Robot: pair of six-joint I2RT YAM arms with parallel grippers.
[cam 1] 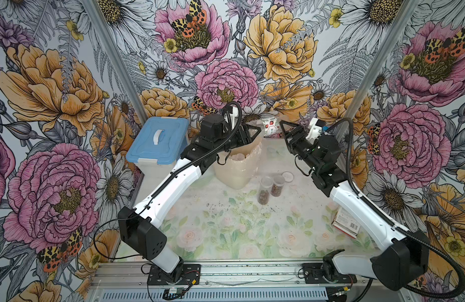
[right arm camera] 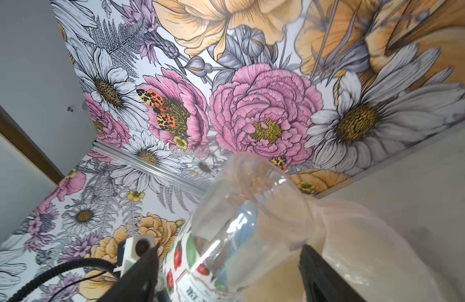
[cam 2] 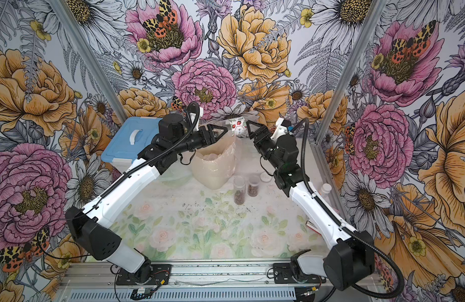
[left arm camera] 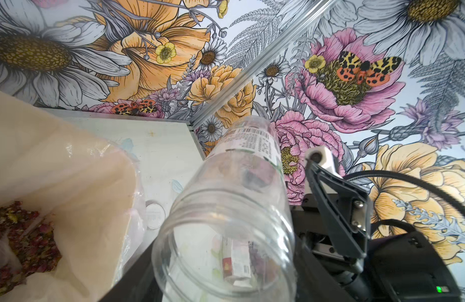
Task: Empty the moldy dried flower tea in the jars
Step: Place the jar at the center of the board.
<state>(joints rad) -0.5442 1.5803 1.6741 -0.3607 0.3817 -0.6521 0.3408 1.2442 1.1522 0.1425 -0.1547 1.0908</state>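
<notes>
The tall clear jar (cam 1: 271, 127) (cam 2: 237, 127) with a red-and-white label lies on its side in the air above the bin, lidless and looking empty. My left gripper (cam 1: 259, 130) (left arm camera: 226, 287) is shut on its mouth end (left arm camera: 226, 235). My right gripper (cam 1: 282, 126) (right arm camera: 231, 269) is open around the labelled end (right arm camera: 189, 261), with both fingers clear of the wall. Moldy dried flower tea (left arm camera: 22, 235) lies in the bin's bag. Two small jars (cam 1: 264, 193) (cam 1: 277, 186) stand upright on the table, tea in their lower parts.
The beige bin (cam 1: 239, 170) with a clear bag stands under the grippers. A blue-lidded box (cam 1: 158, 141) sits at the back left. A loose round lid (cam 1: 287, 177) lies by the small jars. A red-and-white carton (cam 1: 346, 222) and a white-capped bottle (cam 2: 326, 188) are at the right.
</notes>
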